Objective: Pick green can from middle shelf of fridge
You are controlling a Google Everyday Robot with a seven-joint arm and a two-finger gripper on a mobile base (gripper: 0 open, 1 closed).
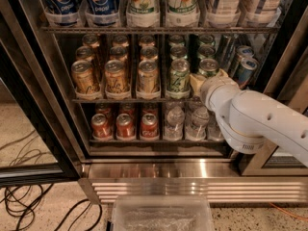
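The fridge point(159, 170) stands open in the camera view. Its middle shelf point(120, 99) carries lanes of gold-orange cans point(115, 76), two lanes of green cans and slim blue cans point(245, 69) at the right. One green can point(179, 76) stands at the front of its lane. A second green can point(208, 66) stands in the lane to its right. My gripper point(208, 78) is at this second can, on the end of my white arm point(255, 119), which reaches in from the lower right and hides the can's lower part.
Big bottles point(142, 4) fill the rack above. Red cans point(125, 126) and water bottles point(174, 121) fill the rack below. The dark door frame point(29, 105) stands at the left. Black cables point(24, 201) lie on the floor. A clear plastic bin point(161, 215) sits below the sill.
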